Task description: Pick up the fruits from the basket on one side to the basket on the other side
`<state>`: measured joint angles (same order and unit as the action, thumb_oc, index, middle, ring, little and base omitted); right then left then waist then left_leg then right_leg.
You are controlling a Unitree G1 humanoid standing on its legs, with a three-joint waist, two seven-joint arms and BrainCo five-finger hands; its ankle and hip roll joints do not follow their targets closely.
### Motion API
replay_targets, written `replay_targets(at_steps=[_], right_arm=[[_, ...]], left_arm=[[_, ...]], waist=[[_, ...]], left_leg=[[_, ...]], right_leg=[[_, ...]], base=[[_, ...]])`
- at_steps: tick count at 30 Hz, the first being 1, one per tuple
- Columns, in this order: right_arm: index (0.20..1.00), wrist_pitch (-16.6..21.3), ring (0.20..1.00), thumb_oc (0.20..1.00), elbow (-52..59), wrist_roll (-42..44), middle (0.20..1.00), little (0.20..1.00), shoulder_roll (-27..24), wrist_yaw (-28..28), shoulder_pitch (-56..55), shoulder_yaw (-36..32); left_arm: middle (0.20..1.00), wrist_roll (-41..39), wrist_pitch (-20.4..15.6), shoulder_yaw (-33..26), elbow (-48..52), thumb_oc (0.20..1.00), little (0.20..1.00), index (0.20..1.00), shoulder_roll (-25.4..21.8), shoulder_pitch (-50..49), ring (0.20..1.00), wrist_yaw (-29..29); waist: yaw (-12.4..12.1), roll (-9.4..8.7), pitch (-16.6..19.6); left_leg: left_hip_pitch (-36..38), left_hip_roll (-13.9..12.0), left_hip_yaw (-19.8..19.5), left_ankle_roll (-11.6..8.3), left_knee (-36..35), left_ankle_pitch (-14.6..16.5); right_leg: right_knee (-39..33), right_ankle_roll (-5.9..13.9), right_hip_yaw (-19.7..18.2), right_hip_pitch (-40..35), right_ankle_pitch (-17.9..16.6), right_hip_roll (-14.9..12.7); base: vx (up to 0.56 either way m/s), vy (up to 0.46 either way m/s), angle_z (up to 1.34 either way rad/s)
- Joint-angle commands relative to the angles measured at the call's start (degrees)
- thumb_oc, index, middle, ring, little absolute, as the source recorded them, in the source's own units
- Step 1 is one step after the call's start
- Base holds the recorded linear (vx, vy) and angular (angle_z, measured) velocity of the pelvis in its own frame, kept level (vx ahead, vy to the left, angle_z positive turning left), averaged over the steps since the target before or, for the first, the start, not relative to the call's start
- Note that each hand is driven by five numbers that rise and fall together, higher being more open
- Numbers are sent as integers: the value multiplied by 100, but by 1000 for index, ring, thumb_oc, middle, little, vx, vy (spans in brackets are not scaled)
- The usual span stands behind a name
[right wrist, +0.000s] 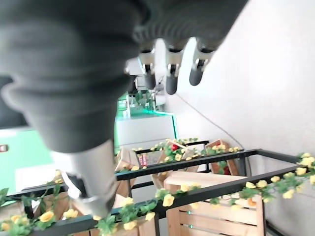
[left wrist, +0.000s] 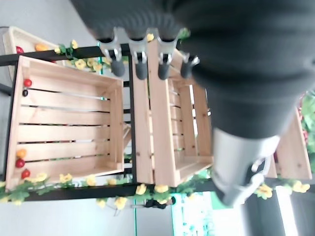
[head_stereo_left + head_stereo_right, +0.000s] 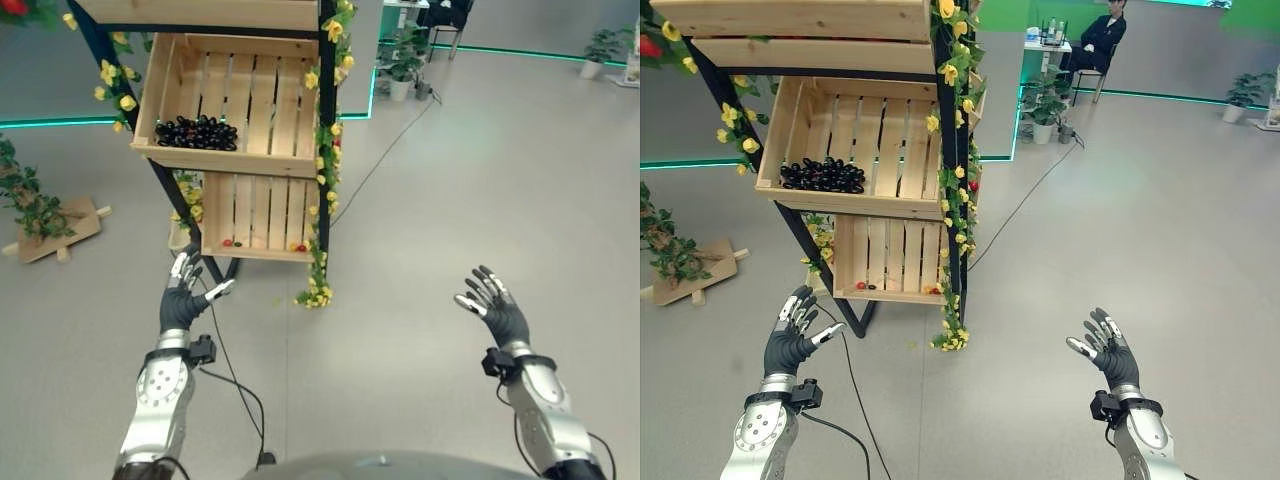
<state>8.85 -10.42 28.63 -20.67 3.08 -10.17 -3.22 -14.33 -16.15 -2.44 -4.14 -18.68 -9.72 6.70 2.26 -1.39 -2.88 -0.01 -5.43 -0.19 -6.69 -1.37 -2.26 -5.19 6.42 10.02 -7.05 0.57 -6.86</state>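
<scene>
A black metal rack [image 3: 326, 150] trimmed with yellow artificial flowers [image 3: 318, 290] carries slatted pale wooden crates that serve as the baskets. The middle wooden crate [image 3: 262, 95] holds a heap of dark, glossy, grape-like fruits [image 3: 196, 133], lying in its front left corner against the front board; the rest of its slatted floor is bare. The lower wooden crate [image 3: 262, 215] holds a few small red and orange fruits [image 3: 228, 242] along its front edge, some toward the left and some at the right corner. A further wooden crate sits at the top of the rack, its contents not discernible.

The left hand [image 3: 182, 299] is raised in front of the lower crate's left corner, fingers straight and spread, holding nothing and touching nothing. The right hand [image 3: 499, 305] is raised over the grey floor [image 3: 480, 180], well to the right of the rack, fingers likewise extended and empty.

Open floor lies to the right of the rack. To the left, a small wooden pallet [image 3: 60, 232] with green foliage lies on the floor. A seated person [image 3: 1102, 35] is far behind.
</scene>
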Motion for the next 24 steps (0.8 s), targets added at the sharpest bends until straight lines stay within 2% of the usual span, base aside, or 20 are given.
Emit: replay_targets(at_steps=[1,5,9,10,11,12,13,16,17,18,19,20,21,22,23,24], right_arm=[[1000,482,1000,1000,186,-84,1000,1000,45,-89,312,-244],[1000,463,1000,1000,177,-274,1000,1000,10,-126,307,-265],[1000,512,1000,1000,178,-405,1000,1000,-59,-191,425,-269],[1000,525,1000,1000,240,-489,1000,1000,-120,-210,456,-259],[1000,519,1000,1000,250,-492,1000,1000,-122,-214,454,-256],[1000,503,1000,1000,323,-580,1000,1000,-178,-161,426,-244],[1000,499,1000,1000,328,-582,1000,1000,-176,-162,428,-243],[1000,501,1000,1000,463,-745,1000,1000,-229,-120,398,-281],[1000,496,1000,1000,469,-747,1000,1000,-225,-122,401,-279],[1000,566,1000,1000,580,-844,1000,1000,-247,-158,462,-304],[1000,627,1000,1000,671,-968,1000,1000,-229,-211,549,-316],[1000,625,1000,1000,674,-973,1000,1000,-226,-214,548,-320],[1000,674,1000,1000,737,-1055,1000,1000,-226,-299,598,-349],[1000,674,1000,1000,740,-1057,1000,1000,-221,-301,596,-353],[1000,689,1000,1000,801,-1099,1000,1000,-272,-310,637,-336],[1000,691,1000,1000,859,-1135,1000,1000,-354,-326,637,-369]], left_arm=[[1000,27,-358,36,-3,1000,1000,1000,-298,214,1000,-64],[1000,-20,-301,30,34,1000,1000,1000,-322,129,1000,-140],[1000,-28,-317,78,80,1000,1000,1000,-385,178,1000,-205],[1000,-75,-339,65,89,1000,1000,1000,-363,173,1000,-213],[1000,-77,-345,62,80,1000,1000,1000,-359,176,1000,-215],[1000,-93,-380,-1,129,1000,1000,1000,-322,80,1000,-233],[1000,-93,-382,-5,128,1000,1000,1000,-322,83,1000,-234],[1000,-86,-444,-198,208,1000,1000,1000,-309,-35,1000,-211],[1000,-86,-448,-204,204,1000,1000,1000,-311,-31,1000,-213],[1000,-83,-506,-340,252,1000,1000,1000,-370,-16,1000,-142],[1000,-71,-549,-467,321,1000,1000,1000,-463,3,1000,-115],[1000,-71,-549,-464,320,1000,1000,1000,-465,6,1000,-115],[1000,-98,-564,-547,377,1000,1000,1000,-542,67,1000,-101],[1000,-102,-566,-544,372,1000,1000,1000,-548,73,1000,-102],[1000,-134,-552,-524,438,1000,1000,1000,-582,93,1000,-117],[1000,-155,-553,-497,478,1000,1000,1000,-611,131,1000,-135]], waist=[[70,-175,191],[98,-177,257],[167,-169,170],[323,-137,96],[283,-133,88],[392,-81,14],[369,-83,22],[634,-37,-60],[590,-44,-39],[704,-35,-157],[490,-20,-259],[494,-15,-259],[355,7,-224],[370,9,-235],[365,-76,-197],[448,-112,-164]], left_leg=[[-301,353,-76,341,373,228],[-195,353,20,376,316,295],[-221,380,194,425,650,524],[-173,369,438,480,754,644],[-159,358,484,483,763,662],[-37,310,861,531,786,777],[-49,306,888,529,774,750],[87,271,1496,604,741,884],[63,266,1548,598,726,849],[141,192,1979,616,755,959],[238,-65,2574,554,764,985],[235,-73,2566,550,769,989],[398,-267,2892,425,777,1068],[401,-277,2872,418,781,1066],[502,-357,3204,370,769,1014],[547,-416,3348,340,735,958]], right_leg=[[715,-64,-37,293,470,101],[695,-18,-105,280,470,63],[748,12,-382,380,433,15],[763,50,-664,510,335,-6],[769,53,-712,518,332,1],[798,119,-1069,669,252,14],[791,115,-1097,696,224,19],[792,274,-1684,1025,35,55],[787,268,-1737,1077,-5,67],[755,401,-1686,1331,-162,-13],[776,397,-540,1587,-315,-403],[777,394,-529,1584,-312,-398],[833,396,786,1539,-309,-786],[831,394,812,1517,-304,-782],[850,360,1549,1442,-382,-961],[910,346,1606,1435,-371,-942]], base=[[38,43,-5],[21,30,-8],[-29,35,-21],[-42,48,-43],[-83,96,-87],[-53,52,-96],[-86,72,-150],[-65,46,-129],[-104,-38,-174],[-177,-197,-226],[-161,-194,-180],[-44,-276,-257],[57,-134,-237],[67,-289,-266],[33,-239,-186],[34,-240,-177]])
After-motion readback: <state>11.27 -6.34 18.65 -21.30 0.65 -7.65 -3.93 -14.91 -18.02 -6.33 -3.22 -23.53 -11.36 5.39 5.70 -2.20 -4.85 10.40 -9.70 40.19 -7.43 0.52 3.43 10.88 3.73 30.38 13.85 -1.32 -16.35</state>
